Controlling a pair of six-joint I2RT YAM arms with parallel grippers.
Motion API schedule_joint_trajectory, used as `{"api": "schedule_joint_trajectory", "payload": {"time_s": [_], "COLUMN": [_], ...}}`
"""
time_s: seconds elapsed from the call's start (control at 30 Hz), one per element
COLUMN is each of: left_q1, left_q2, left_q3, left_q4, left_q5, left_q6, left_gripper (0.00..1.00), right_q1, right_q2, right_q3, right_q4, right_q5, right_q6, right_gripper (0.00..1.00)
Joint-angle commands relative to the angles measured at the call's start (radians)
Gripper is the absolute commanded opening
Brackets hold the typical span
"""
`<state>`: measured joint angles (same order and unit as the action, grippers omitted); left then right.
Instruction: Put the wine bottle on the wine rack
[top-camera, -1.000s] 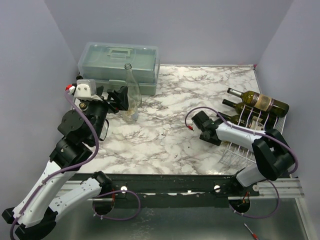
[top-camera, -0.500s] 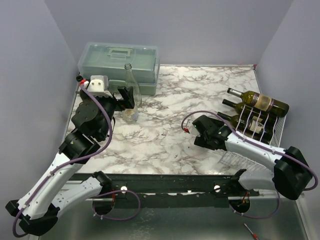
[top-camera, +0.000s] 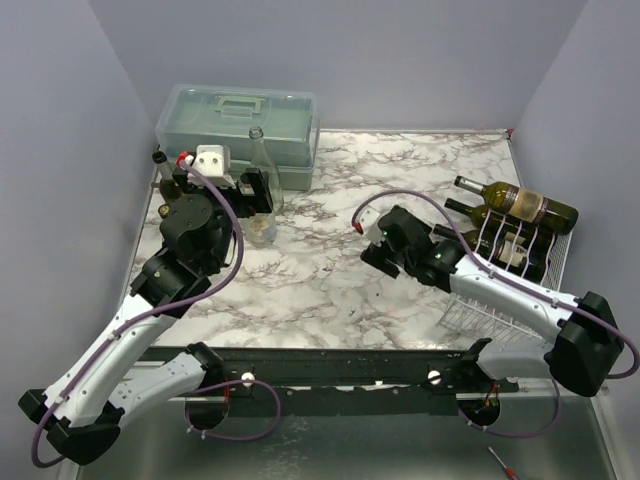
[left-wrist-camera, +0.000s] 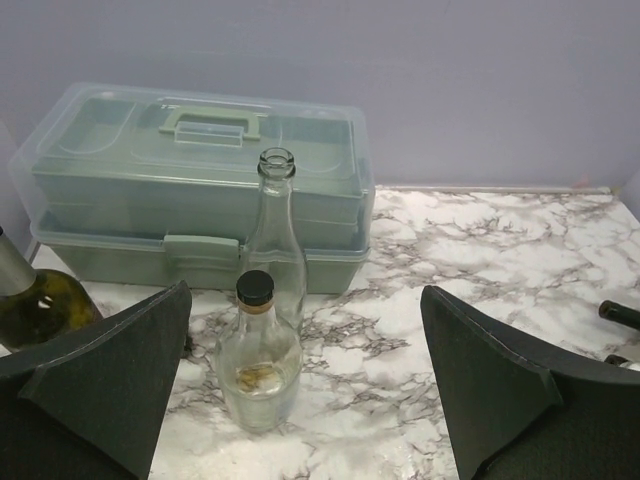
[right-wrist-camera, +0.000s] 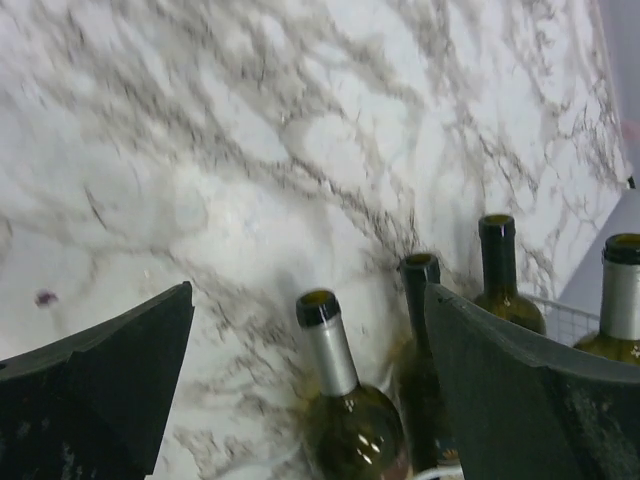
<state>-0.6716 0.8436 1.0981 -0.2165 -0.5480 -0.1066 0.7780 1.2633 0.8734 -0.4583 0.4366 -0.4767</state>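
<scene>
The white wire wine rack (top-camera: 468, 306) stands at the right edge and holds several dark wine bottles (top-camera: 520, 204) lying with their necks to the left. My right gripper (top-camera: 378, 243) hangs open just left of those necks and grips nothing. In its wrist view a silver-foiled neck (right-wrist-camera: 328, 350) shows between the fingers (right-wrist-camera: 120, 370). My left gripper (top-camera: 257, 194) is open at the back left, facing a small clear capped bottle (left-wrist-camera: 258, 350) and a tall clear bottle (left-wrist-camera: 275, 235). A green wine bottle (left-wrist-camera: 35, 300) stands left of them, half hidden by the arm (top-camera: 164, 176).
A translucent grey-green toolbox (top-camera: 238, 125) sits at the back left, right behind the clear bottles. Walls close in on the left, back and right. The rack's grid (right-wrist-camera: 558, 312) shows at the right of the right wrist view.
My right gripper opened and drew back leftward from the bottle necks at the rack. My left arm swung forward and right, closer to the clear bottles.
</scene>
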Motion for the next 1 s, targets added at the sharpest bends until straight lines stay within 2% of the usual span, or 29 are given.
{"api": "schedule_joint_trajectory", "payload": {"time_s": [0.0, 0.1, 0.33, 0.47, 0.63, 0.83, 0.97], "left_q1": [0.016, 0.021, 0.042, 0.075, 0.200, 0.372, 0.507], "left_q2": [0.023, 0.051, 0.096, 0.143, 0.266, 0.420, 0.521], "left_q3": [-0.015, -0.001, 0.018, 0.049, 0.227, 0.426, 0.530], "left_q4": [0.026, 0.019, 0.004, -0.017, -0.191, -0.363, -0.469], "left_q5": [-0.045, -0.054, -0.064, -0.151, -0.261, -0.275, -0.231], "left_q6": [0.027, 0.031, 0.037, 0.045, -0.027, -0.124, -0.200], "left_gripper": [0.99, 0.99, 0.99, 0.99, 0.99, 0.99, 0.99], "right_q1": [0.007, 0.007, 0.007, 0.007, 0.007, 0.007, 0.007], "right_q2": [0.023, 0.065, 0.160, 0.161, 0.141, 0.023, -0.055], "right_q3": [0.055, 0.085, 0.158, 0.218, 0.258, 0.187, 0.153], "right_q4": [0.250, 0.355, 0.385, 0.288, 0.185, 0.202, 0.201], "right_q5": [-0.089, -0.123, -0.160, -0.181, -0.189, -0.263, -0.315], "right_q6": [0.212, 0.346, 0.547, 0.656, 0.662, 0.635, 0.615], "right_gripper": [1.00, 1.00, 1.00, 1.00, 1.00, 1.00, 1.00]}}
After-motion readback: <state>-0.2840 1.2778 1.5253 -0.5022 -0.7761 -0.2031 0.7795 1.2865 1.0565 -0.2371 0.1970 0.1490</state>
